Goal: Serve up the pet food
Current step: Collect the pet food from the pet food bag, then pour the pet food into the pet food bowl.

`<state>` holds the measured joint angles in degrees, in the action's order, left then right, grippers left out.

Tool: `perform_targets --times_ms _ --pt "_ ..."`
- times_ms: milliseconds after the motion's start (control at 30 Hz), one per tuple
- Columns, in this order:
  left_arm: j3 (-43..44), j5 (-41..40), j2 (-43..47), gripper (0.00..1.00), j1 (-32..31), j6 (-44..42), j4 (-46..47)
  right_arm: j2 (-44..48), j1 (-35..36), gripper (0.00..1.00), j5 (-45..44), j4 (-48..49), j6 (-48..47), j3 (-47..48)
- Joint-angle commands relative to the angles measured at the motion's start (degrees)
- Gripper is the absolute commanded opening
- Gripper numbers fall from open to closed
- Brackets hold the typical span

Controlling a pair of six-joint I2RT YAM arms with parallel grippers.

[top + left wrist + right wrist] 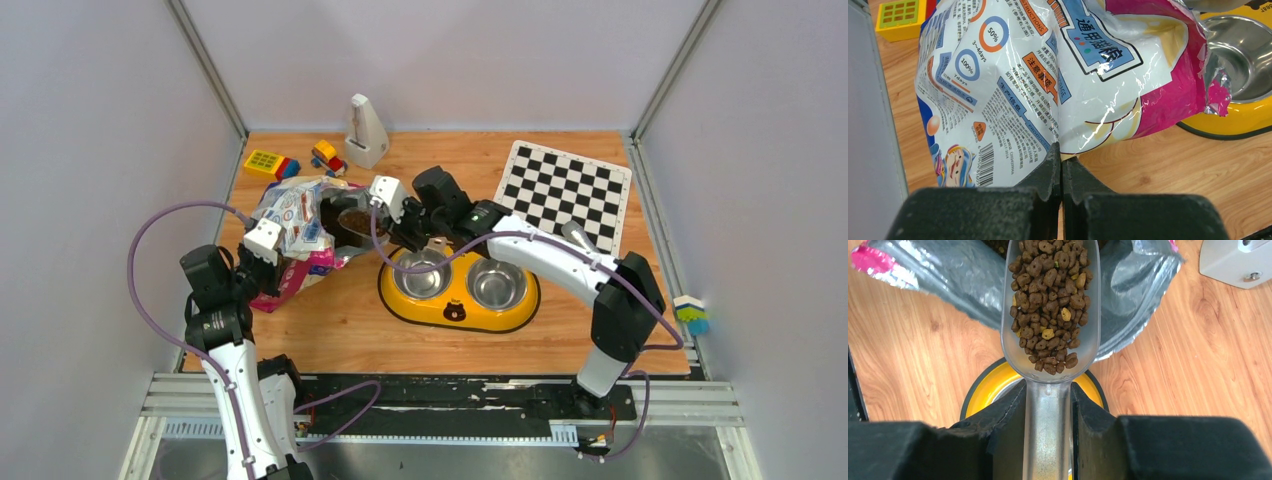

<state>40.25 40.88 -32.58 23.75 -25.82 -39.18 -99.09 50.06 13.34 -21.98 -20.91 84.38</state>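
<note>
The pet food is dark brown kibble heaped in a clear plastic scoop. My right gripper is shut on the scoop's handle and holds it level at the open mouth of the glossy bag, above the yellow feeder's rim. From above, the scoop sits in the bag's opening, left of the feeder. My left gripper is shut on the lower edge of the bag, which lies tilted on the wood. The feeder's two steel bowls hold no kibble.
A checkerboard lies at the back right. Toy blocks, a toy car and a white device stand along the back edge. Grey walls close in the left, right and back sides.
</note>
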Motion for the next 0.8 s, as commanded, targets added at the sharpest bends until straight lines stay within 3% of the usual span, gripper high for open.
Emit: perform_targets --times_ms 0,400,767 --pt "3.0 5.2 1.8 0.0 0.3 0.7 8.7 8.9 -1.5 0.0 3.2 2.6 -2.9 -3.1" --pt "2.9 5.1 1.9 0.0 0.3 0.9 8.9 21.5 -4.4 0.0 2.1 -14.1 -12.6 -13.1" --pt "2.7 5.3 1.8 0.0 0.3 0.6 8.9 17.6 -4.5 0.0 -6.9 -27.1 -16.9 -12.3"
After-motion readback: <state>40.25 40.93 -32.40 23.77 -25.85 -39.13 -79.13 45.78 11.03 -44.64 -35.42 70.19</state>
